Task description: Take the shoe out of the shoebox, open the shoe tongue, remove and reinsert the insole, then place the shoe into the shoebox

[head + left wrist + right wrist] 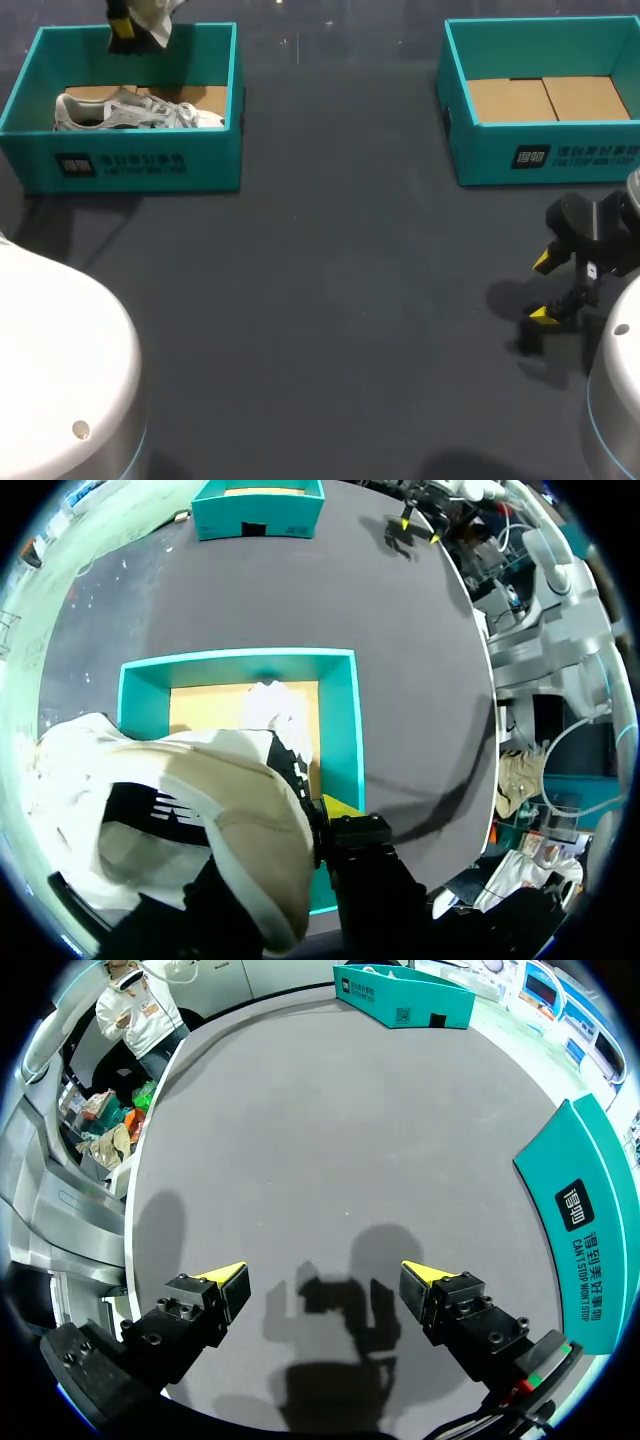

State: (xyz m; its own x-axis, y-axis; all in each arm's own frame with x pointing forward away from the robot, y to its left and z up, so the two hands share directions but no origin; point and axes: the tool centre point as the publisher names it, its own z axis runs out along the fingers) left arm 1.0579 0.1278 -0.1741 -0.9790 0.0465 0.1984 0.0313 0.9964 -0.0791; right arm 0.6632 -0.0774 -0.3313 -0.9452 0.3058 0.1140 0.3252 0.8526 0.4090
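Here the dark surface point(330, 300) carries the left shoebox point(130, 165), with one lying shoe point(135, 112) inside, and the right shoebox point(550, 155). Directly above the left shoebox, the left gripper point(125, 30) grips the lifted shoe point(200, 820). The right gripper point(322, 1278) hangs with its fingers wide apart near the right shoebox.

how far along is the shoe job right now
Early: only picking up the shoe looks finished. In hand: the left gripper holds a white sneaker lifted over the teal left shoebox, where a second white shoe lies. The right gripper hangs open over the dark table. Left: opening the tongue, insole out and back in, setting the shoe in the box.
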